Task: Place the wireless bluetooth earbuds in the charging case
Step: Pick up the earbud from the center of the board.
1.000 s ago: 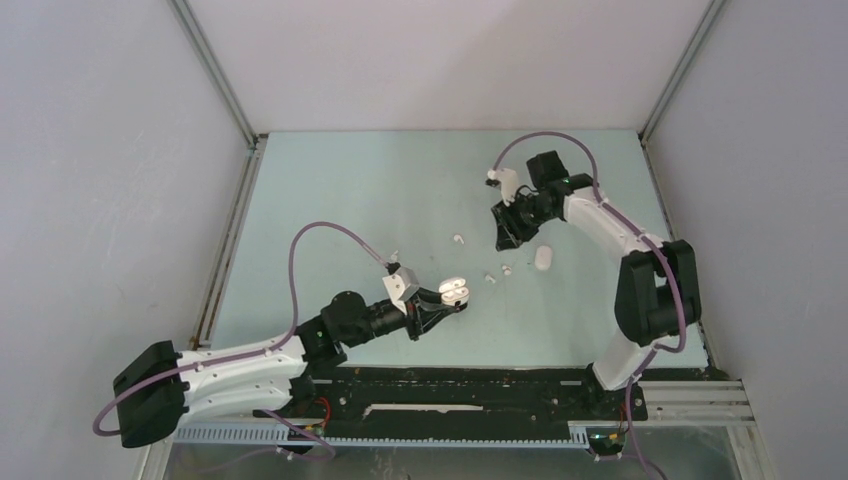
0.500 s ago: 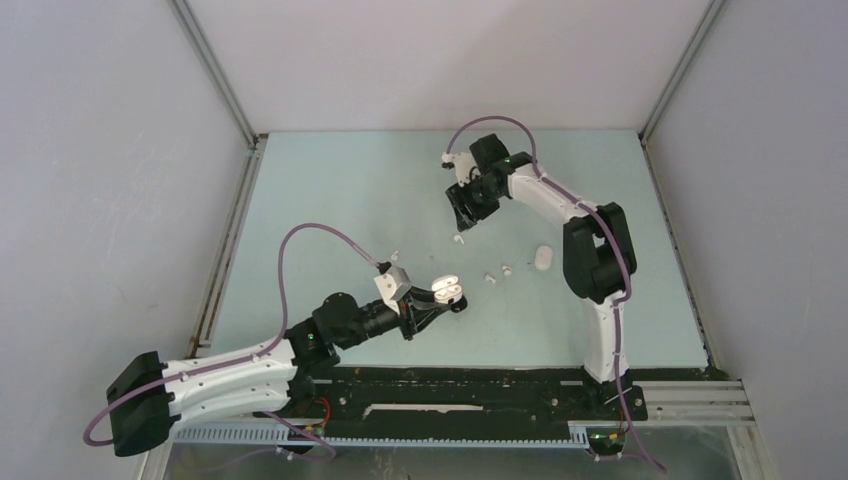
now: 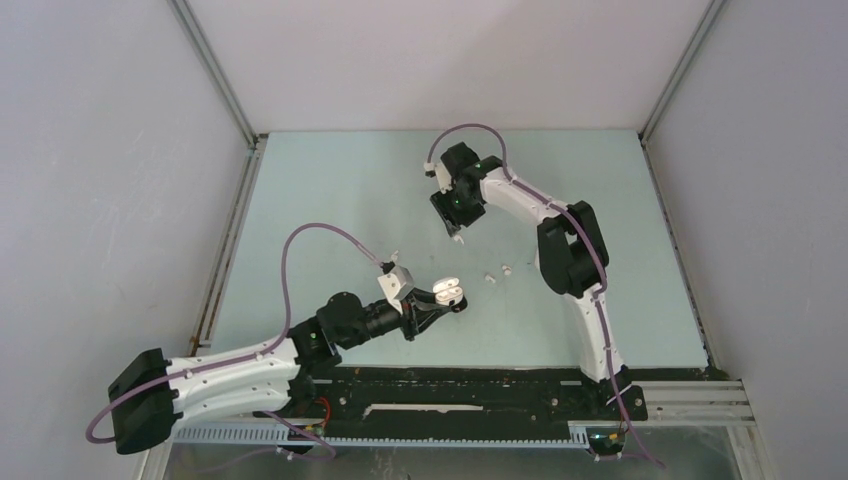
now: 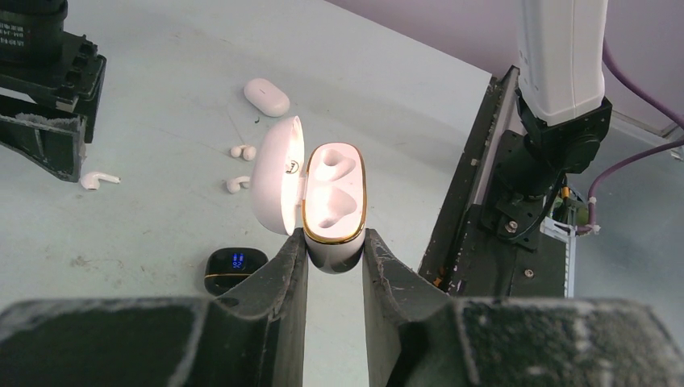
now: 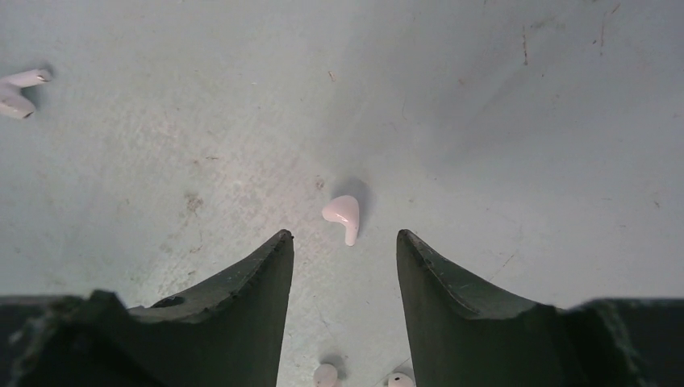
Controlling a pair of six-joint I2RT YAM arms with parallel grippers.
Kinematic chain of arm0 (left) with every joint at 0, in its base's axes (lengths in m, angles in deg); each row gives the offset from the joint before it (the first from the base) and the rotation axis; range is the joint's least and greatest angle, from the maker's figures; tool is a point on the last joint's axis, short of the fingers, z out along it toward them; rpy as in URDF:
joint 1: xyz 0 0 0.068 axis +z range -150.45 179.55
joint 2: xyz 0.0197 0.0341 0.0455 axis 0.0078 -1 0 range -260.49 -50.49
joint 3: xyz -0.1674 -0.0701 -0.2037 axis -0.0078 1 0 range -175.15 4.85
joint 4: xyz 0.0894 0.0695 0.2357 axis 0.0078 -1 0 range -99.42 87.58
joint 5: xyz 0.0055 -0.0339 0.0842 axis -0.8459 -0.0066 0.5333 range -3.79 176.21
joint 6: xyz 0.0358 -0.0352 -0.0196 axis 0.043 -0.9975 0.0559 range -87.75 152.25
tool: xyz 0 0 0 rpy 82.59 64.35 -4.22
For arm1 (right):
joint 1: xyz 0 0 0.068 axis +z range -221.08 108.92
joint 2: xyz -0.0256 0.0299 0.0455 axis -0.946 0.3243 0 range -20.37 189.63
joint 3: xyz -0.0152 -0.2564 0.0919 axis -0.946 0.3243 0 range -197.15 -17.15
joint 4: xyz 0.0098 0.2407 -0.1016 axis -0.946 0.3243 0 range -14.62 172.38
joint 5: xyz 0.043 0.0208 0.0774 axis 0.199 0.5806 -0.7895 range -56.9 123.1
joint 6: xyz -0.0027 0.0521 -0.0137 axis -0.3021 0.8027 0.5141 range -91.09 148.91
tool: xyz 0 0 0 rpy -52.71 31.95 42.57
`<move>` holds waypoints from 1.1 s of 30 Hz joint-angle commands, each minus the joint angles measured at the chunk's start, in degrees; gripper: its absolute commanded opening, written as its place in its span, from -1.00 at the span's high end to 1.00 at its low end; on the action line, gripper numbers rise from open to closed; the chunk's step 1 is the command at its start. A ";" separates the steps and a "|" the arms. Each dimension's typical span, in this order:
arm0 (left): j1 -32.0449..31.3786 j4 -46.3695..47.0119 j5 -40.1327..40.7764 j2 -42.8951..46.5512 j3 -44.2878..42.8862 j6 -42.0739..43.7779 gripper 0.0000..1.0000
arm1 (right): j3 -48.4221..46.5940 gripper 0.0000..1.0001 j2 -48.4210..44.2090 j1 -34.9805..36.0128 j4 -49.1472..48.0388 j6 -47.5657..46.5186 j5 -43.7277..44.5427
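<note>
Top view high, down over whole table [image 3: 330, 200]; wrist views close, low — both catch stemmed earbud [image 5: 343, 216].

White gold-rimmed case [image 4: 335, 201], white earbud [image 5: 343, 216], pale green table [image 3: 350, 200]

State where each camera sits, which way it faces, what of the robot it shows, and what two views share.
Top: fixed above and behind the robot, looking down on the table; both arms show.
Left wrist: looking along the left pincer at the open case it grips; its fingers show.
Right wrist: looking down past the open right pincer at an earbud on the table; its fingers show.
Shared: top and left wrist both show the case.
</note>
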 commanded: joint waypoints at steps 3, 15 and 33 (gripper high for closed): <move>0.26 2.52 -0.39 -0.50 -0.82 -0.52 1.00 | -3.95 -0.01 2.02 1.86 1.75 1.20 4.29; 0.26 2.50 -0.49 -0.92 -0.85 -0.22 1.00 | -4.13 0.12 4.08 3.49 1.84 2.06 7.13; 0.26 2.20 -0.50 -1.65 -1.07 0.06 1.00 | -4.18 0.23 6.49 3.30 2.11 1.55 7.44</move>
